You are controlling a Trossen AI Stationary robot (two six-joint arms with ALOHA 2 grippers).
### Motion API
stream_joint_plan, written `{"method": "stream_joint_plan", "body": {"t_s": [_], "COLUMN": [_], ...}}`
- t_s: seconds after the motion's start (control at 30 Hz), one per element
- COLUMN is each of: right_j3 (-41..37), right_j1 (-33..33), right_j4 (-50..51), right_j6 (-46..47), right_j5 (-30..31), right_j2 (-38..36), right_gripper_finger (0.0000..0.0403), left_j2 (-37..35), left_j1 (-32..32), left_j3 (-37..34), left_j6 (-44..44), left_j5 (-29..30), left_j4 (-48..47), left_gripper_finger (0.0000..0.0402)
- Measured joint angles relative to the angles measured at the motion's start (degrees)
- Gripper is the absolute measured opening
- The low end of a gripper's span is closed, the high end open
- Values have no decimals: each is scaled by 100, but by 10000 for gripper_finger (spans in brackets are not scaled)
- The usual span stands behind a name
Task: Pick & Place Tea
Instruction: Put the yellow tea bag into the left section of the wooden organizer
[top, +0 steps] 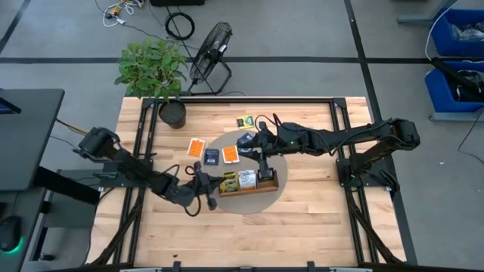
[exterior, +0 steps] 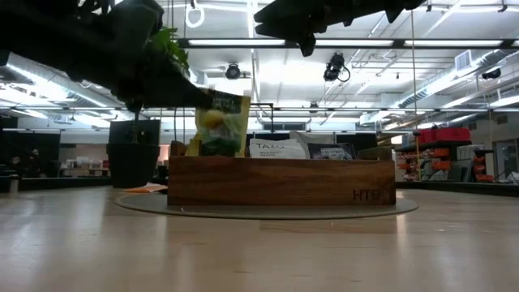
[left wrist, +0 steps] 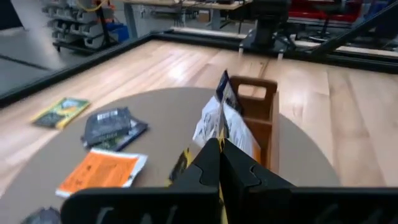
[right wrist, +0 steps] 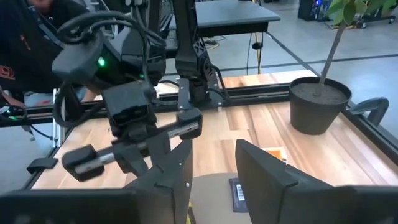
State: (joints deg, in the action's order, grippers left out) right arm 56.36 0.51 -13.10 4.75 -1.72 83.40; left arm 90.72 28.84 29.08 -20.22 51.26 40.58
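My left gripper point(top: 207, 186) is at the left end of the brown wooden tray point(top: 266, 186) and is shut on a yellow-green tea packet point(exterior: 219, 122). The tray stands on a grey round mat point(top: 219, 143), with white and dark packets point(exterior: 280, 148) upright inside it. On the mat beyond the tray lie loose packets: dark blue point(top: 212, 156), orange point(top: 230, 153), dark point(top: 246, 140); an orange and a green one point(top: 244, 121) lie on the wood. My right gripper point(top: 262, 149) hangs open above the mat, high over the tray point(exterior: 302, 28), touching nothing. My left gripper pinches the yellow-green packet by its upper edge point(exterior: 203, 99) between the two shut fingers point(left wrist: 211, 158), which come from the table's left. The packet hangs upright below them over the tray's left compartment. Its lower end is hidden behind the tray's wall point(exterior: 211, 174).
A potted plant point(top: 172, 113) stands at the table's far left, with a fan point(top: 208, 49) on the floor behind it. Bare wood lies near the table's front edge point(top: 249, 242). Black frame rails point(top: 340, 143) run along both sides.
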Motion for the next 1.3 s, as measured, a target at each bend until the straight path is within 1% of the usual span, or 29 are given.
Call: {"method": "stream_joint_plan", "body": {"t_s": [0.13, 0.23, 0.57, 0.67, 0.87, 1.03, 1.3], "right_j3": [0, 0, 0, 0, 0, 0, 0], "right_j1": [0, 0, 0, -1, -2, -1, -4], "right_j4": [-6, -4, -45, -50, -50, -50, -43], "right_j6": [37, 37, 35, 33, 33, 31, 88], "right_j5": [0, 0, 23, 121, 122, 122, 61], "right_j2": [0, 0, 0, 0, 0, 0, 0], "right_gripper_finger": [130, 130, 130, 130, 130, 130, 130], "left_j2": [197, 209, 229, 229, 229, 229, 229], "left_j1": [2, 33, 39, 39, 28, 26, 20], "left_j3": [1, 5, 2, 2, 2, 2, 2], "left_j6": [-322, -467, -594, -615, -618, -615, -610], "left_j5": [1, -6, -30, -34, -43, -43, 130], "left_j4": [-12, -38, -346, -365, -439, -444, -444], "left_gripper_finger": [1, 1, 1, 1, 4, 17, 58]}}
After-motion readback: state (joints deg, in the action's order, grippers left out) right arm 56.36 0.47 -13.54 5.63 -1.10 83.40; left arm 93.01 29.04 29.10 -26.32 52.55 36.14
